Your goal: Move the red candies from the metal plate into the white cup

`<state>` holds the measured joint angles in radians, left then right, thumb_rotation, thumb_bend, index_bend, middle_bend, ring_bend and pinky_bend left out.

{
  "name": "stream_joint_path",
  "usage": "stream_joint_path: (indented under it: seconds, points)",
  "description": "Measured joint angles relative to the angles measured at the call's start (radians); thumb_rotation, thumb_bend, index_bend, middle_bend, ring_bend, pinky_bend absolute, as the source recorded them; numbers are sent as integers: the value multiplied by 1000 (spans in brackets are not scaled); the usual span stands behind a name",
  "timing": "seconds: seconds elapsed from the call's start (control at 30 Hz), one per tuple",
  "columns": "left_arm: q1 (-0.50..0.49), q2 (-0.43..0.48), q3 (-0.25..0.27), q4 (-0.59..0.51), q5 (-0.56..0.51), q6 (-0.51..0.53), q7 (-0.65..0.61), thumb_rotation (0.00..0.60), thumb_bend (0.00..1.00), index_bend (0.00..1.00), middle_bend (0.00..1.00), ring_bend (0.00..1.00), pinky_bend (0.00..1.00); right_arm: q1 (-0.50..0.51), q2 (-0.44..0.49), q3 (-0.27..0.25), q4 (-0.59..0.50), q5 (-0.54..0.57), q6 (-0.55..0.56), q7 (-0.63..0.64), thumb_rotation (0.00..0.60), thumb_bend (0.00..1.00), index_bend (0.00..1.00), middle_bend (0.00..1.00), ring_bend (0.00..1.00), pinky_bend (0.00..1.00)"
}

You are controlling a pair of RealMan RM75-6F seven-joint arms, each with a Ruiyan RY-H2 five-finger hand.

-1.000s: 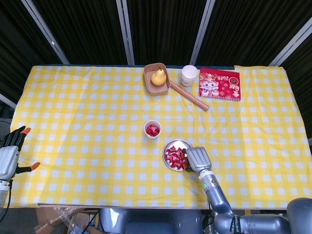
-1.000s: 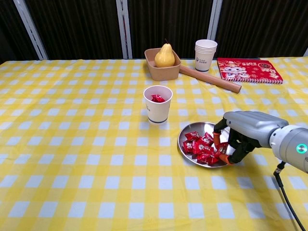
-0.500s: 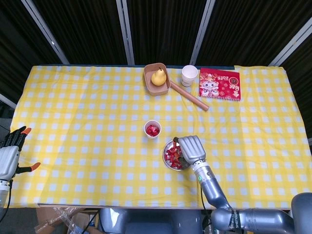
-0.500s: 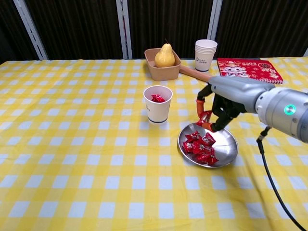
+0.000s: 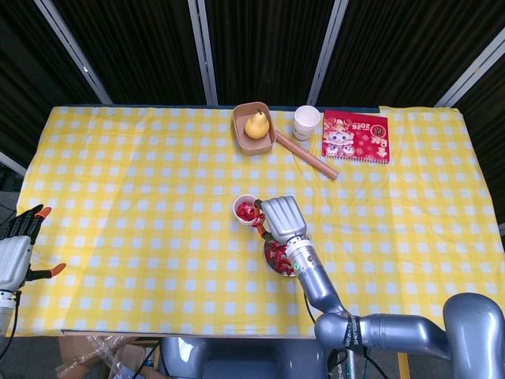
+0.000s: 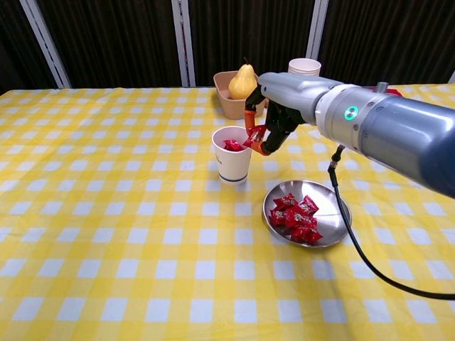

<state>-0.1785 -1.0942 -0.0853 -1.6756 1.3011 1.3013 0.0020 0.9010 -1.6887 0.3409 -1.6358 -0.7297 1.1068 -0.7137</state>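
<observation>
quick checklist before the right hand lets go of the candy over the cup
1. Candy held: ok. The right hand pinches a red candy.
2. Hand over the mouth of the white cup: only at the rim. In the chest view the candy is at the cup's right rim; the head view shows the hand beside it.
3. Cup upright: ok. It stands on the table with a candy already inside.
4. Room in the cup: ok.
5. More to move: ok. Red candies remain in the metal plate.
6. Left hand clear: ok. It is open at the table's far left edge.
</observation>
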Motion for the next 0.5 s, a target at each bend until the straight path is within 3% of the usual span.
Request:
stream_joint_path:
  seconds: [0.37,0.5]
  points:
    - [-2,1,-1,-1,-5,-6,-1,600,11,55,0,0,0,59,-65,20,152,39,-47,46,600,423,523,944,967,1000]
    - [-2,0,-1,-1,-7,-4,1,600,11,55,0,0,0,61,-69,12,153,25,-39,55,600,423,443,944,967,1000]
